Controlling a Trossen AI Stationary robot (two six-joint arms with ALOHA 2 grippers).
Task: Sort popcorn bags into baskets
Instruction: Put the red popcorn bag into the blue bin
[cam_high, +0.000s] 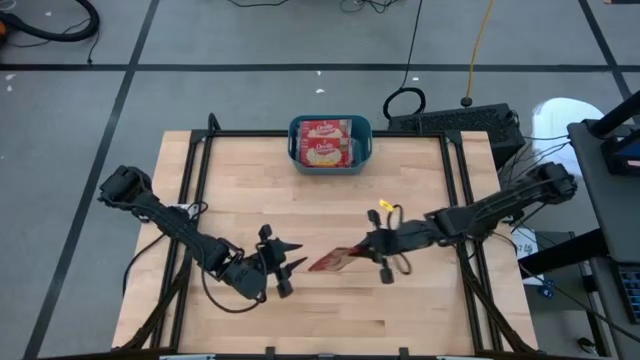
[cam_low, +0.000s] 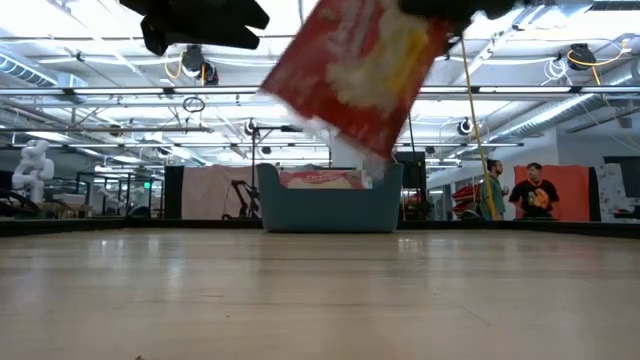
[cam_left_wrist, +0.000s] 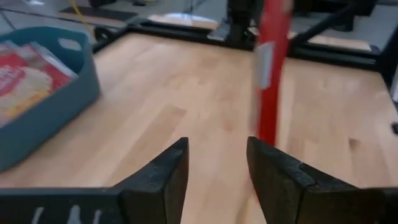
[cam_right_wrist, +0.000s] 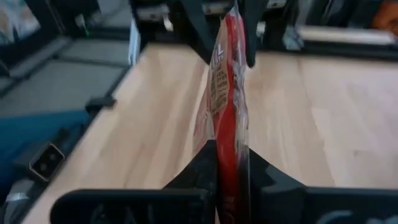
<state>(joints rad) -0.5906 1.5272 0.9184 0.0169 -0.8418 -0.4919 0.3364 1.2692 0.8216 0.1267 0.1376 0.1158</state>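
High view: the right gripper (cam_high: 362, 247) is clamped on one end of a red popcorn bag (cam_high: 330, 260) held above the table (cam_high: 240, 180) near its middle; the left gripper (cam_high: 290, 265), fingers parted and empty, sits just beside the bag's free end. The blue basket (cam_high: 330, 143) at the far edge holds more bags.

Low view: the bag (cam_low: 355, 70) hangs tilted, clear of the tabletop.

Left wrist view: fingers (cam_left_wrist: 165, 180) apart, bag (cam_left_wrist: 272, 68) edge-on beyond them.

Right wrist view: fingers closed on the bag (cam_right_wrist: 227, 93).
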